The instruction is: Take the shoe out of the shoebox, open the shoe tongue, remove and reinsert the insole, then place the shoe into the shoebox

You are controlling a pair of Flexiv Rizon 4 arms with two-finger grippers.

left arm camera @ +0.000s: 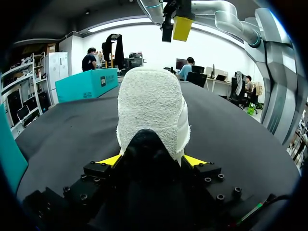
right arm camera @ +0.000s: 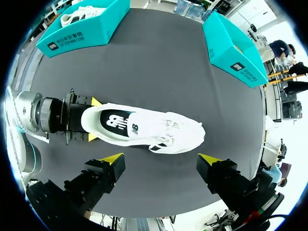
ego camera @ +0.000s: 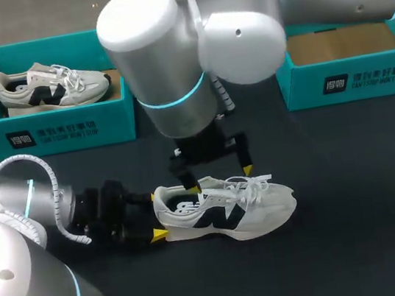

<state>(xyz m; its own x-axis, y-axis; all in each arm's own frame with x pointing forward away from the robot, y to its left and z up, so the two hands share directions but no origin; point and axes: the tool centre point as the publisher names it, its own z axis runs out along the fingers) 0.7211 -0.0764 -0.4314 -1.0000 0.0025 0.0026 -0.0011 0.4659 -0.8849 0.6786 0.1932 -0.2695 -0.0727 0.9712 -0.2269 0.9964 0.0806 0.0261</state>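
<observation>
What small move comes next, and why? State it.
Probably lower the open right jaws onto the tongue of the white sneaker: the left jaws clamp its heel on the table, and the right jaws hover above the laces.

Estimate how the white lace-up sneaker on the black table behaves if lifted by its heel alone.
Probably light: the white sneaker looks like thin fabric on a thick pale sole. Its fuzzy heel, clamped in the left gripper, should squash a bit but grip well. The toe may sag, and the loose laces would dangle.
</observation>
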